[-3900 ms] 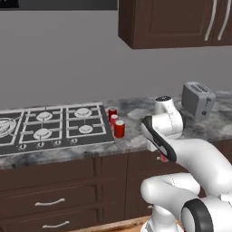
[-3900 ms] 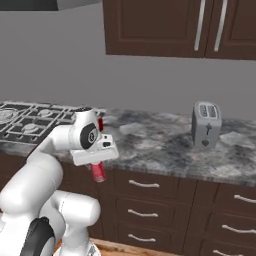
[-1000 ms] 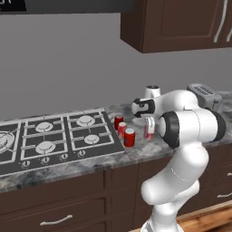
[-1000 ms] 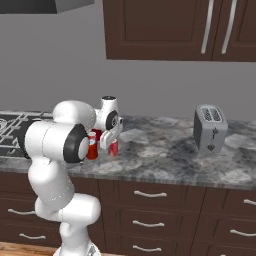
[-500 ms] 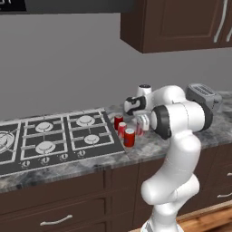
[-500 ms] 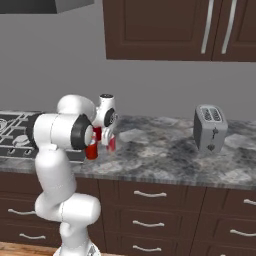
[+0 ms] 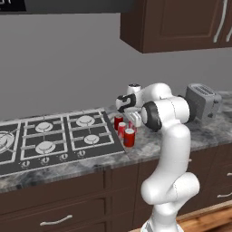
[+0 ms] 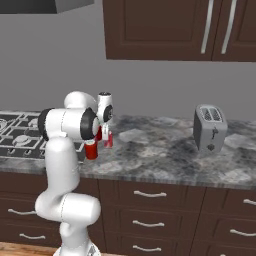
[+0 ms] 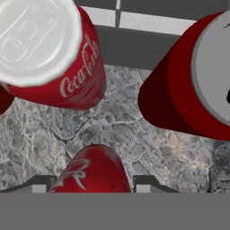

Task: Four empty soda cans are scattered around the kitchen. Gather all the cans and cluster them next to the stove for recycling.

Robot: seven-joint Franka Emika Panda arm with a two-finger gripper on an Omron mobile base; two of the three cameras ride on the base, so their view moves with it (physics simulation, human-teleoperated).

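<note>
The held soda can [image 9: 92, 168] stands upright, long axis vertical, gripped between the closed gripper [image 9: 92, 179] just above the granite desk [image 7: 204, 131]. It sits just right of the stove [image 7: 54, 140]. Beside it, three more soda cans [image 7: 129, 137] stand upright with silvery tops up; the toaster [image 7: 202, 102] sits well apart to the right.

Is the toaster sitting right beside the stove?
No, the toaster stands far along the counter from the stove, with the soda cans between them.
</note>
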